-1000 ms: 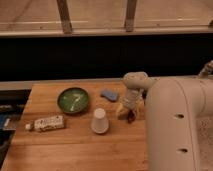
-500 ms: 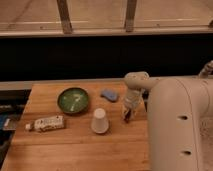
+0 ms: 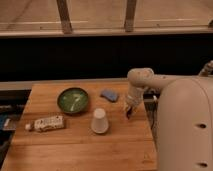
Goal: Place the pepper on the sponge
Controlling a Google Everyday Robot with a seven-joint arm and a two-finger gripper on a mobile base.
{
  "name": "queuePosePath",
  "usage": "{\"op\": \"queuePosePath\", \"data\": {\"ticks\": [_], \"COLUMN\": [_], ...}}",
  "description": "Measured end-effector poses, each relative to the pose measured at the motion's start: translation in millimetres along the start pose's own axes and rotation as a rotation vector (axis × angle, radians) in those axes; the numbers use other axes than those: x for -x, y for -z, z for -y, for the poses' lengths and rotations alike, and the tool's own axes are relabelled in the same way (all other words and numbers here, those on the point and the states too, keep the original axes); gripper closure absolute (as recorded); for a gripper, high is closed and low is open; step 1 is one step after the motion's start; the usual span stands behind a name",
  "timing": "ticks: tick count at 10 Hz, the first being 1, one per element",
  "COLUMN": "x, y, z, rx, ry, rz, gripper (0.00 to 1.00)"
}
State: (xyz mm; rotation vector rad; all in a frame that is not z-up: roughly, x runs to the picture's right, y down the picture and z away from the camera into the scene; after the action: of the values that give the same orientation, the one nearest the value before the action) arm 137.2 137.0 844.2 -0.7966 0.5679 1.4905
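Note:
The light-blue sponge [image 3: 109, 94] lies flat on the wooden table [image 3: 75, 150], just right of the green bowl. My gripper [image 3: 128, 112] hangs down from the pale arm to the right of the sponge and beyond the white cup. The slim dark red pepper [image 3: 127, 115] sits at its tip, close above the table top, and the gripper looks shut on it. A short gap of bare wood separates the pepper from the sponge.
A green bowl [image 3: 73, 100] stands at the back left. A white cup [image 3: 99, 120] stands upside down in the middle. A white tube [image 3: 47, 123] lies near the left edge. My large white body [image 3: 185, 130] fills the right side.
The gripper with the pepper has edged slightly to the right. The sponge, bowl, cup and tube have not moved.

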Motion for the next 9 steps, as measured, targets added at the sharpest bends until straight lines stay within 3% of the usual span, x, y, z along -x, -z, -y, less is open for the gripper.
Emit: {"op": "queuePosePath", "data": {"ticks": [4,9], "x": [19,57], "y": [22,23], "z": [-41,-102], "rx": [0.016,0.045], "ry": [0.106,0.236], "rz": [0.053,0.066], "gripper": [0.88,0.88]}}
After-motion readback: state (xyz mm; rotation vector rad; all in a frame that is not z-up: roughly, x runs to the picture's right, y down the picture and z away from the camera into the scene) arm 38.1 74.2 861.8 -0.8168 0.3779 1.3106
